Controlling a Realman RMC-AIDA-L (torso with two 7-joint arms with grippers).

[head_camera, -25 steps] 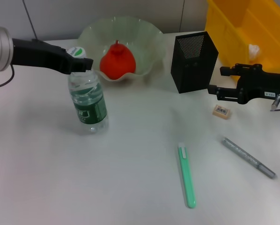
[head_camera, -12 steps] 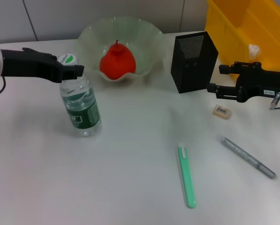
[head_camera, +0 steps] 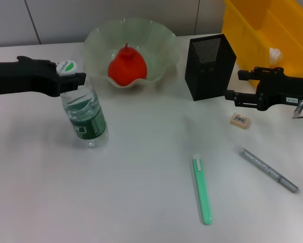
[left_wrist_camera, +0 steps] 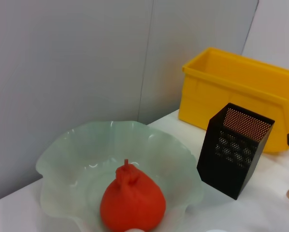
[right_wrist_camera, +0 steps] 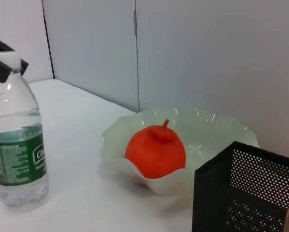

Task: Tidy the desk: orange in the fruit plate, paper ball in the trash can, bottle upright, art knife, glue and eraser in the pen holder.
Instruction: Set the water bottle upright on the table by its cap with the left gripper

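Observation:
The clear bottle (head_camera: 85,114) with a green label stands on the table at the left, leaning slightly. My left gripper (head_camera: 70,78) is shut on its neck under the white cap (right_wrist_camera: 5,58). The orange (head_camera: 126,66) lies in the pale-green fruit plate (head_camera: 156,38). My right gripper (head_camera: 235,85) hovers open beside the black mesh pen holder (head_camera: 208,66), just above the beige eraser (head_camera: 240,119). A green pen-shaped stick (head_camera: 202,190) and a grey pen-shaped tool (head_camera: 268,169) lie in front; I cannot tell which is the art knife and which the glue. The paper ball (head_camera: 274,53) lies in the yellow trash can (head_camera: 242,20).
A grey wall panel closes off the back of the white table (head_camera: 141,152). The trash can stands at the far right corner, close behind my right arm.
My left gripper has drawn back to the left, and the bottle moved left with it. The right arm has stayed where it was.

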